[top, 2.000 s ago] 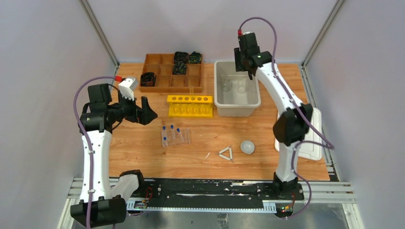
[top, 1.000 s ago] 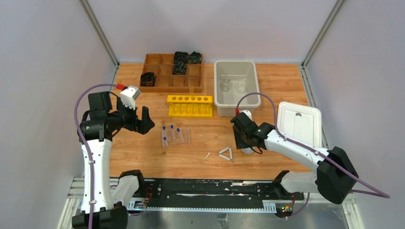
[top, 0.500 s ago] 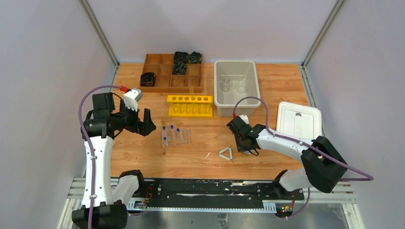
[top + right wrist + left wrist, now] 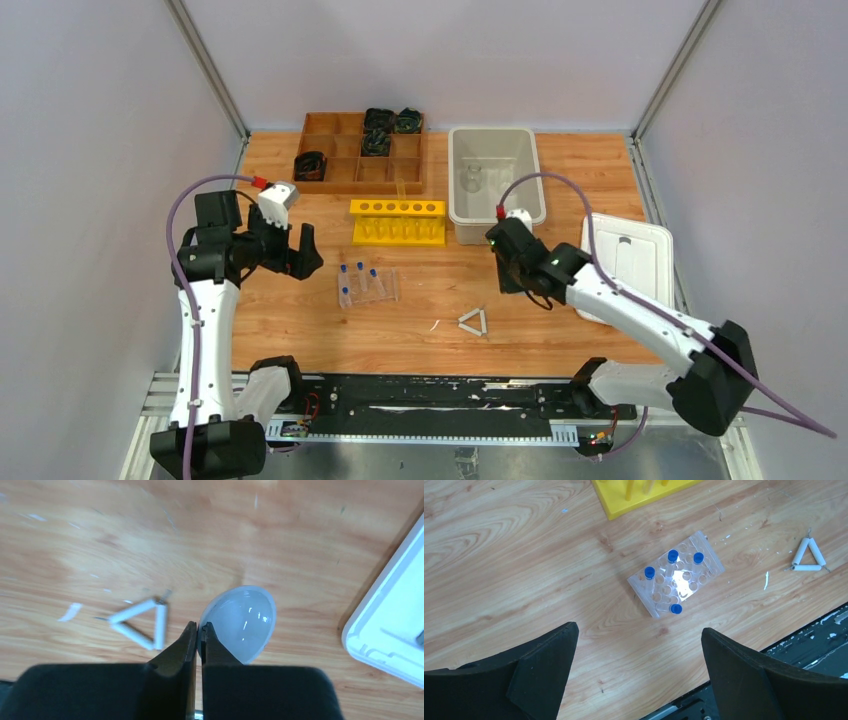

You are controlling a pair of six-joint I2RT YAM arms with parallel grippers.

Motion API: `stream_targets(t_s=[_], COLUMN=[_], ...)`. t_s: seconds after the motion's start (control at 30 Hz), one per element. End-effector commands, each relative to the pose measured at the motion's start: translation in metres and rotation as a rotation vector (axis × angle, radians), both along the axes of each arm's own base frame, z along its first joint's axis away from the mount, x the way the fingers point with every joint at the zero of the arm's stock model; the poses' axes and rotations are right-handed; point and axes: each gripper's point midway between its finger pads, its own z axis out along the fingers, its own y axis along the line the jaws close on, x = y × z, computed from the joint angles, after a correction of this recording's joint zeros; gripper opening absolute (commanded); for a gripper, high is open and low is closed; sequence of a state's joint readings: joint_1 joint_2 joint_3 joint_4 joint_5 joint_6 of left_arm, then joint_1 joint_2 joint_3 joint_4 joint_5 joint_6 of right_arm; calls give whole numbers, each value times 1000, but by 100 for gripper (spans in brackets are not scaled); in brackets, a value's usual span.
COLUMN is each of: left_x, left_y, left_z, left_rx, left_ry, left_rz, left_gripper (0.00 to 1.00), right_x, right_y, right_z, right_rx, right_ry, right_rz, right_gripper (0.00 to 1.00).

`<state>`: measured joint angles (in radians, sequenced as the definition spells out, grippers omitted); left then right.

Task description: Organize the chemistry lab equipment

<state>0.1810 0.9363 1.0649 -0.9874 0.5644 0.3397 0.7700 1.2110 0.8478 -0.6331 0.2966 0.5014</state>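
Observation:
My right gripper (image 4: 198, 625) is shut on the rim of the white round dish (image 4: 242, 622) and holds it above the table. In the top view the gripper (image 4: 512, 278) hides the dish. The white triangle (image 4: 473, 322) lies on the wood left of the dish and also shows in the right wrist view (image 4: 142, 622). My left gripper (image 4: 305, 252) is open and empty, left of a clear rack of blue-capped tubes (image 4: 366, 284), which also shows in the left wrist view (image 4: 676, 580). Two clear glass vessels (image 4: 472, 180) stand in the grey bin (image 4: 495, 215).
A yellow tube rack (image 4: 398, 222) stands between the wooden divided tray (image 4: 335, 150) and the clear rack. The bin's white lid (image 4: 625, 265) lies at the right, close to my right arm. The table's black front rail (image 4: 440, 395) runs along the near edge.
My right arm came down from over the grey bin to the white dish, shut on its rim and lifted it off the table toward the bin. My left arm barely shifted.

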Motion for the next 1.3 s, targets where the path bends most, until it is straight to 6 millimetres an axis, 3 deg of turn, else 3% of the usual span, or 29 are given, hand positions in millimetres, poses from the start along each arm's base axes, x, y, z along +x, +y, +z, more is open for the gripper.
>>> stream_targets(t_s=[0.0,0.1,0.2,0.3,0.37,0.5,0.67,1.03,1.27], left_x=[5,10,17,23,25,24,19,19,17], left_y=[-2,-5,-6,-2,1,6,9,10,10], left_z=[12,21,27,29,30,32,36,42,44], left_rx=[-6,-37,-60,-55,-44,-4,29,42,51], left_ry=[-58,-64,-54,-44,-41,-68,-104,-127,-140], left_rz=[-4,-2,3,28,45,52,46,43,44], left_gripper=[100,100,100,100,100,100,100,100,100], right_x=[15,37,67,105,134,181,211,222,217], right_y=[10,20,30,37,36,28,19,16,15], right_z=[95,157,197,207,201,168,116,8,-37], right_rx=[100,156,156,129,99,43,7,-52,-87], right_ry=[-168,-302,-371,-373,-350,-262,-148,59,155], right_rz=[38,46,47,36,18,-34,-76,-90,-93], right_gripper=[0,0,0,0,0,0,0,0,0])
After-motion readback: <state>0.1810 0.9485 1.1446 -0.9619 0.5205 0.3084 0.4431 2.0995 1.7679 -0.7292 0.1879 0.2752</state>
